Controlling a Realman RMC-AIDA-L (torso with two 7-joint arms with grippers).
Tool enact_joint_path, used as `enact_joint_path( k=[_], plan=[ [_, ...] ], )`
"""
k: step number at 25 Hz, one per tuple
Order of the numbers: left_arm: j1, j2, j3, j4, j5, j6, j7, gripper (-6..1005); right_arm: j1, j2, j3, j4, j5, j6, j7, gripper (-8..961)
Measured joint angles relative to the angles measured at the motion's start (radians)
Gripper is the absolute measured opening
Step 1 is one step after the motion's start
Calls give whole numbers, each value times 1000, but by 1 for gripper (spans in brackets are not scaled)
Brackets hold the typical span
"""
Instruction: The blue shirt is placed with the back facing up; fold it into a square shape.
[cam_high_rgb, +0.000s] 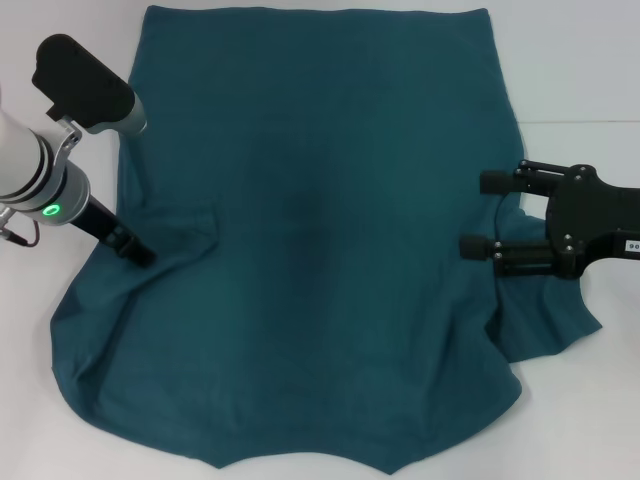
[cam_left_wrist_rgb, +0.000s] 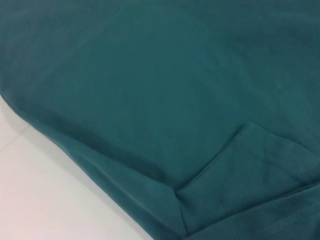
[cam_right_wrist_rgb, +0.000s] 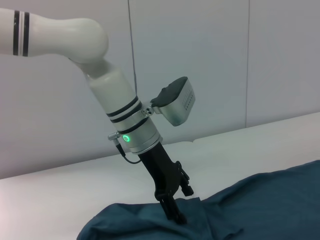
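On the white table (cam_high_rgb: 580, 60), a large dark teal-blue cotton T-shirt (cam_high_rgb: 320, 250) lies spread flat, plain side up, covering most of the surface; no lettering shows.

Item 1, shirt: straight edge along the far side, wavy edge along the near side. One short sleeve is folded inward over the shirt's left side, another spreads out at its right. Soft creases run near the left sleeve; the middle of the cloth lies smooth.

Item 2, left gripper (cam_high_rgb: 143, 256): black fingers on a white-and-silver arm with a green ring light, angled down onto the shirt's left side at the sleeve. The right wrist view shows its tips (cam_right_wrist_rgb: 176, 216) pressed into raised, bunched cloth; fingers spread apart, and no cloth is pinched between them. The left wrist view shows only teal fabric (cam_left_wrist_rgb: 165, 100), a folded sleeve hem and a strip of table.

Item 3, right gripper (cam_high_rgb: 478, 213): black, level, at the shirt's right edge, above the right sleeve. Its two fingers stand spread apart, holding nothing.
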Motion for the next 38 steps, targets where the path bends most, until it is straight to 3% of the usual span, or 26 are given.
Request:
enact_joint_path(
  k=[7,13,18,21,32,38],
  plan=[
    [-12,-10,-5,-26,4,4,9,838,0,0,-1,0,0,2,0,912],
    [0,-20,-10,15,4,0,10,618,-3,0,-2,0,0,3,0,912],
    [34,-42,-9,103,5,9,19,413,-9,0,3,0,0,1,1,912],
    [44,-48,-7,116,5,20,26,167,-12,0,5,-2,0,-6,6,912],
    [88,-53,-22,189,5,32,-10,48,-13,0,0,-2,0,-12,4,911],
    [85,-47,-39,159,4,28,-10,109,-12,0,5,-2,0,-14,2,912]
  ],
)
